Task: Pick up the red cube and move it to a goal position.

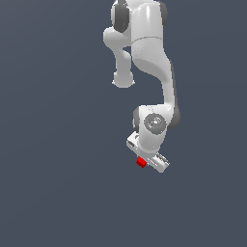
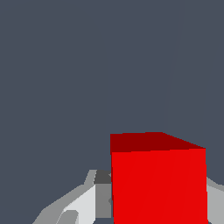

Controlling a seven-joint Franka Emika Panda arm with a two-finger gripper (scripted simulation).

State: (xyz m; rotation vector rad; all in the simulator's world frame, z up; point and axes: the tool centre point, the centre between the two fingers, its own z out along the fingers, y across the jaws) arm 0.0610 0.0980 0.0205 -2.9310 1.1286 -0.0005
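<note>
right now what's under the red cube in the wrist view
The red cube fills the lower part of the wrist view, with white and grey gripper parts showing on both sides. Around it is only plain dark background. Whatever lies directly beneath the cube is covered.

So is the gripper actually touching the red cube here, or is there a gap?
Touching. In the wrist view the red cube sits between the gripper fingers, with no gap showing on either side. The exterior view shows the cube right at the gripper.
</note>
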